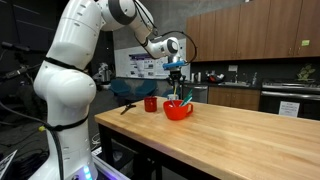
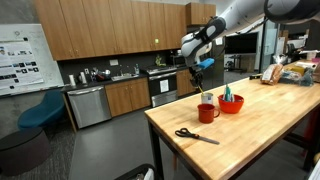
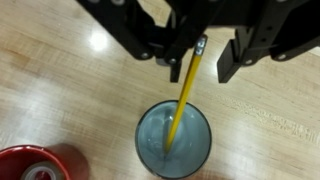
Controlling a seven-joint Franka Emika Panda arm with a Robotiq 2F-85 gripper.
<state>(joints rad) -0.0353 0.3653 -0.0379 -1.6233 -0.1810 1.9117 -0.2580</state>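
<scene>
Hovering over a long pale wooden tabletop (image 1: 240, 135) and a grey cylindrical cup, black jaws are flanking a slim yellow pencil (image 3: 183, 95).
A round red bowl (image 2: 231, 104) is sitting just beside a red mug, and black-handled scissors (image 2: 195, 135) are lying nearer the tabletop's end. The pencil is leaning inside the cup, its top between the half-closed jaws; whether they are pinching it I cannot tell.

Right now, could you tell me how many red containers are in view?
2: the red mug and the red bowl stand side by side on the table, near the scissors.
</scene>
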